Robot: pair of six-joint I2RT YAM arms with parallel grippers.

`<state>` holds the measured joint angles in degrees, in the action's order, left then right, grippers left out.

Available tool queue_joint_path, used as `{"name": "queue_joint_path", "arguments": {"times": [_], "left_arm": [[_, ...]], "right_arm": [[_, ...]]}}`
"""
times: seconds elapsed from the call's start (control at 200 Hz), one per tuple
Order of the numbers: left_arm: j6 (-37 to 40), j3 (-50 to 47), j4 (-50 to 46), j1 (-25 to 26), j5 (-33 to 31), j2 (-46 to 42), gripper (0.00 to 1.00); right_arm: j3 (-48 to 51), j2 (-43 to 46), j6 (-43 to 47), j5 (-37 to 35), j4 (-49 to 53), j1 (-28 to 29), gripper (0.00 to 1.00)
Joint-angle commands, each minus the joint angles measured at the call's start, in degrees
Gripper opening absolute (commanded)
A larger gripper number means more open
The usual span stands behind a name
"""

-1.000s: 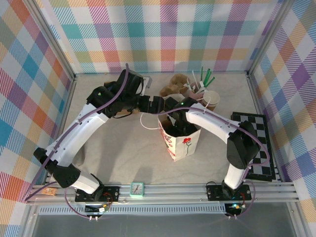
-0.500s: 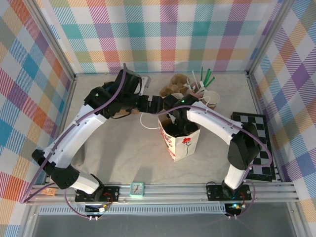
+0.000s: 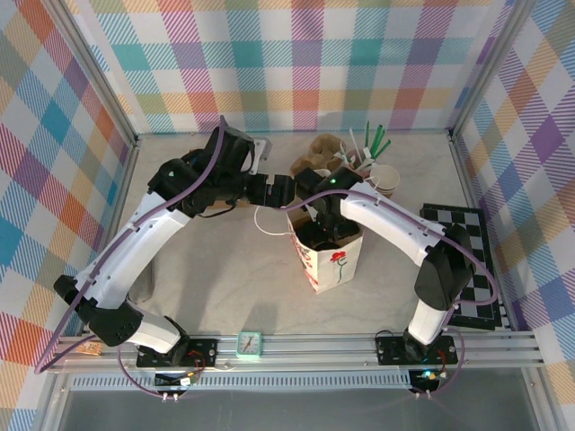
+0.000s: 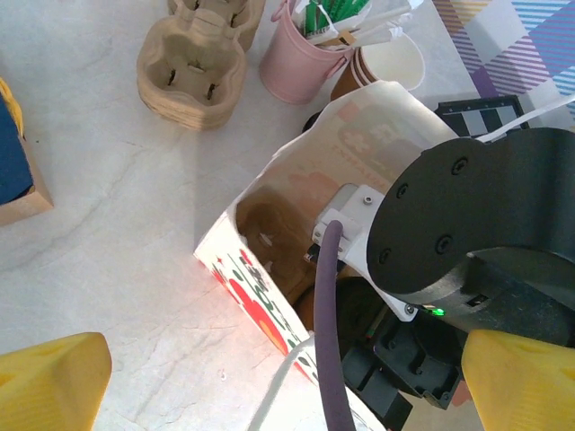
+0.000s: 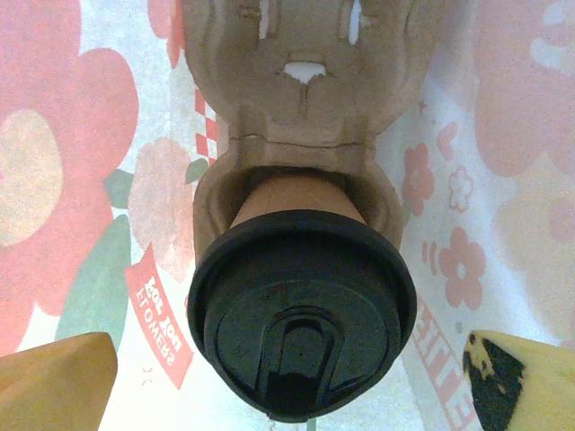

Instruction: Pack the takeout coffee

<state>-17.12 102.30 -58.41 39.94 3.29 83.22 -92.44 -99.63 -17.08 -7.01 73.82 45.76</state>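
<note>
The right jaws stand wide open inside the flower-printed paper bag (image 3: 334,265), gripping nothing. The takeout coffee (image 5: 301,337) sits just ahead of them, between the two yellow fingertips (image 5: 54,382) and clear of both. Its black lid faces the wrist camera and its brown cup is seated in a pulp cup carrier (image 5: 301,108) inside the bag. The left jaws are also spread wide and empty, just beside the bag's open rim. Beyond them on the tabletop (image 4: 108,242) stand a stack of pulp carriers (image 4: 190,76) and a pink pot of straws (image 4: 296,63)
</note>
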Motion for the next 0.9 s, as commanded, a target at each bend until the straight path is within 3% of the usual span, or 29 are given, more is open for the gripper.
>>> {"name": "queue_joint_path", "arguments": {"times": [0.0, 0.895], "left_arm": [[0.2, 1.6, -1.6, -0.3, -0.9, -1.1, 1.0], [0.1, 1.9, -1.5, -0.3, -1.0, -1.7, 1.0]], "right_arm": [[-2.5, 1.9, -0.2, -0.9, 2.6, 0.3, 0.99], [-9.2, 3.8, 0.1, -3.1, 7.8, 0.7, 0.99]]}}
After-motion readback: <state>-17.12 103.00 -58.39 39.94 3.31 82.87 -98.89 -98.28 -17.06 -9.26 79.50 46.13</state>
